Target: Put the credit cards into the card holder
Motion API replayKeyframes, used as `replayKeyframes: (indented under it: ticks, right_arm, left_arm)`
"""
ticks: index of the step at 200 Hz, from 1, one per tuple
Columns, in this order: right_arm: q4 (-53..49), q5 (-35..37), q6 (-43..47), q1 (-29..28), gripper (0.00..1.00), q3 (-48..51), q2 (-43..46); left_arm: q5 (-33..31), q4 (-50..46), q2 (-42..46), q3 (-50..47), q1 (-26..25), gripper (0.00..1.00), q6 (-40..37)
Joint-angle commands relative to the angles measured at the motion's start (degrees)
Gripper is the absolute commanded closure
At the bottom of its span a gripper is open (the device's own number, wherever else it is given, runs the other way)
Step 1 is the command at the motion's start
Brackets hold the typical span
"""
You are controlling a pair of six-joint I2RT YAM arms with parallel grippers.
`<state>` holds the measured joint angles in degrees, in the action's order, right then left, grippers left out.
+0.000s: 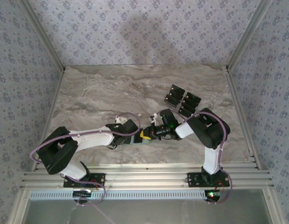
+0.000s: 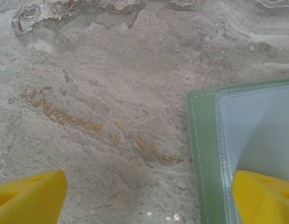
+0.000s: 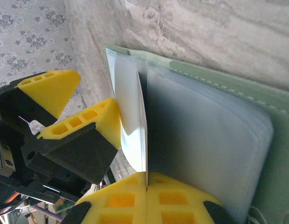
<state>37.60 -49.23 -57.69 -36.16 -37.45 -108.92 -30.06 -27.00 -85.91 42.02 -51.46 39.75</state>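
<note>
Several black credit cards (image 1: 182, 99) lie in a cluster at the back right of the table. The sage-green card holder (image 3: 275, 107) lies open near the table's front, its clear sleeves fanned out. My right gripper (image 3: 147, 186) is shut on one thin clear sleeve (image 3: 135, 116) and holds it upright. My left gripper (image 2: 147, 200) stands open just left of it; one yellow fingertip (image 2: 263, 196) rests over the holder's sleeve (image 2: 256, 126), the other over bare marble. From above, both grippers (image 1: 145, 135) (image 1: 157, 131) meet over the holder.
The table is grey marble (image 1: 112, 93) with patterned walls on three sides. A metal rail (image 1: 144, 175) runs along the near edge by the arm bases. Open marble lies left of and behind the grippers.
</note>
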Motion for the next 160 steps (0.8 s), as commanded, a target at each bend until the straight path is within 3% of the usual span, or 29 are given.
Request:
replayKeyframes:
  ticks: [1,160]
  right_arm:
    - [-3.4,0.8,-1.3,-0.9,1.00,-0.7,-1.9]
    - [-3.9,0.4,-1.0,-1.7,1.00,-3.8,-3.8]
  left_arm:
    - [-0.4,-2.2,0.3,-1.4,-0.1,0.08,0.3]
    - [-0.2,-1.7,0.3,-1.6,-0.1,0.08,0.5]
